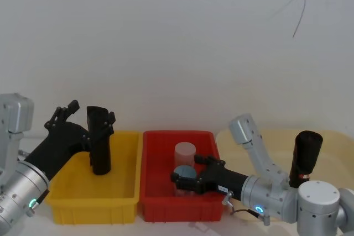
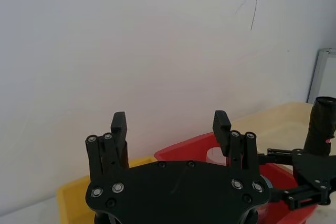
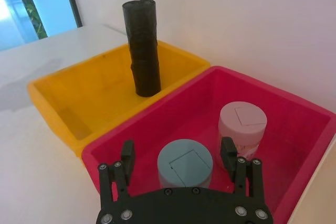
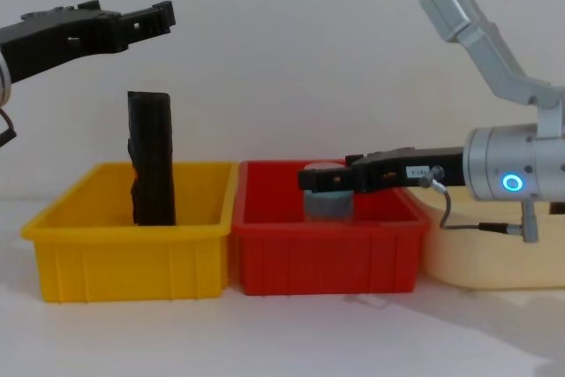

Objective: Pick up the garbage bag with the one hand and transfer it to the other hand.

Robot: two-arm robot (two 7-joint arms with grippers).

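Black garbage bag (image 1: 300,157) upright, untouched, beside red bin (image 1: 152,192).

This looks like a robot test lab rather than a home or shop. A bare white wall (image 1: 177,37) rises straight behind a plain white tabletop (image 4: 291,333), and the props are staged in a tidy row along its back edge: a yellow plastic bin (image 4: 132,253), a red plastic bin (image 4: 327,258) touching it, and a cream tray (image 4: 481,258) at the right end (all cheap sorting containers). A window (image 3: 31,3) shows beyond the tabletop's far corner.
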